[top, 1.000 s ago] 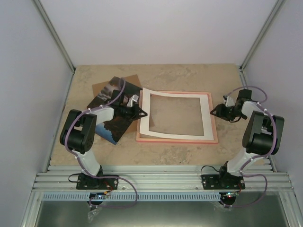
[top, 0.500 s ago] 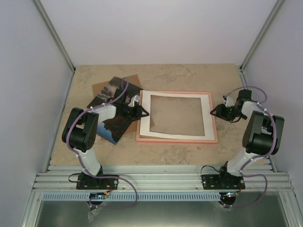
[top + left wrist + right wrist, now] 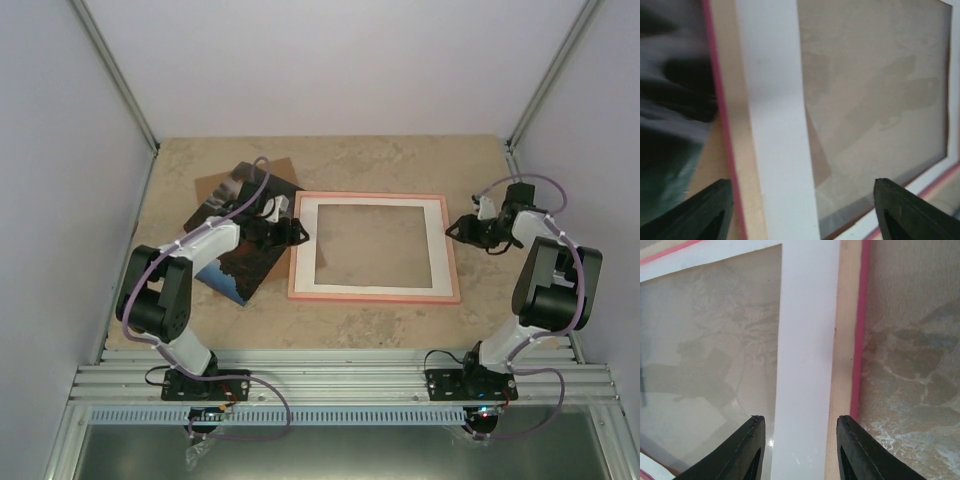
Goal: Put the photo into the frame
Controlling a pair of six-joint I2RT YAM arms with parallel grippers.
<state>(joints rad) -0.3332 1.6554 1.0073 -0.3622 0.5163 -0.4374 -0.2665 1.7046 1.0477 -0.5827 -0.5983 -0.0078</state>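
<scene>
The pink frame [image 3: 374,294] lies flat mid-table with a white mat [image 3: 300,250] seated inside it. In the left wrist view the mat's left strip [image 3: 775,125] and the frame's pink edge [image 3: 720,125] run between my wide-apart fingertips [image 3: 705,210]. My left gripper [image 3: 298,232] [image 3: 807,212] hangs open over that left side, holding nothing. The photo [image 3: 235,262], dark and glossy, lies left of the frame, partly under the left arm. My right gripper [image 3: 452,228] [image 3: 800,450] is open, straddling the frame's right rim [image 3: 859,340] and the mat [image 3: 805,365].
A brown backing board [image 3: 212,187] lies under the photo's far end at the back left. Glass in the frame's window [image 3: 710,340] reflects the arm. Bare stone tabletop [image 3: 380,165] surrounds the frame, with walls close on three sides.
My left gripper has opened from shut and let go of the mat. The mat, skewed over the frame's left edge before, now sits square inside it. The right gripper barely moved.
</scene>
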